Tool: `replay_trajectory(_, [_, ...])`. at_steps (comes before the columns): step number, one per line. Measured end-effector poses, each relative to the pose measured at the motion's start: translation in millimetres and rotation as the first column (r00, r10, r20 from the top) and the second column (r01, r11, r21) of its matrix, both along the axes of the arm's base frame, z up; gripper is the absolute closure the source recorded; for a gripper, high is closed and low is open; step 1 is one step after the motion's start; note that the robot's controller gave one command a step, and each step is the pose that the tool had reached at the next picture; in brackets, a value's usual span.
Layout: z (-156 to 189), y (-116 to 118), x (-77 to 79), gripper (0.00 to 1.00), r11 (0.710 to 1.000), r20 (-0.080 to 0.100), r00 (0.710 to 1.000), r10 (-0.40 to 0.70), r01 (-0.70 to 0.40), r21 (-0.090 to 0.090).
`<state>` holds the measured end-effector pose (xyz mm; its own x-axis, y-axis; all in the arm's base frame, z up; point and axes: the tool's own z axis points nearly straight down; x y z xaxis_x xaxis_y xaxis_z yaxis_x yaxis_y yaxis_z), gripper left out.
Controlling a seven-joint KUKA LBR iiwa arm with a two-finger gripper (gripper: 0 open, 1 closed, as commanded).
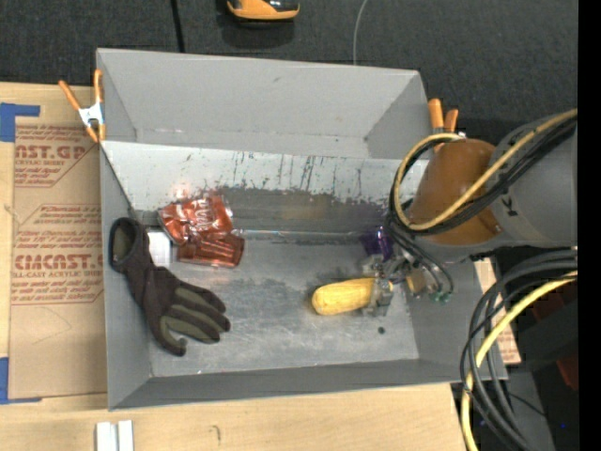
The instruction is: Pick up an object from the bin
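Bin (263,111) seen from above, with the arm (535,195) entering from the right of the frame. The orange cover (449,194) and looped yellow and black cables (413,181) sit over the bin's right wall. The gripper (386,287) is low in the lower right part of the floor, at the right end of the corn (340,298), a short, rounded yellow piece lying on its side, long axis roughly left to right. Gripper and corn appear to touch. Whether the gripper is apart, together or clamped on the corn cannot be told, since wrist hardware covers that spot.

A small purple thing (377,241) lies just above the gripper, close to the right wall, apart from the corn.

Left half of the floor: a crumpled red bottle (199,228) with a white cap (158,249) at its lower left end, lying flat in the upper left. A dark glove (164,294) lies below it along the left wall, cuff toward the upper left, its tips pointing to the lower right. The glove's cuff lies just beside the cap. Both are well apart from the corn, with bare scuffed floor between.
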<state>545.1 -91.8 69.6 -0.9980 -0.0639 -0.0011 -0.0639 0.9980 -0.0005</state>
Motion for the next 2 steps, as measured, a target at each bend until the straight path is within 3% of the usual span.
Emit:
replay_trajectory(1, [0.0,0.1,0.0,1.0,1.0,0.0,1.0,0.0,0.0,0.0])
replay_trajectory(2, [159.9,-12.1,-2.0,1.0,1.0,0.006,1.0,0.006,-0.006,-0.001])
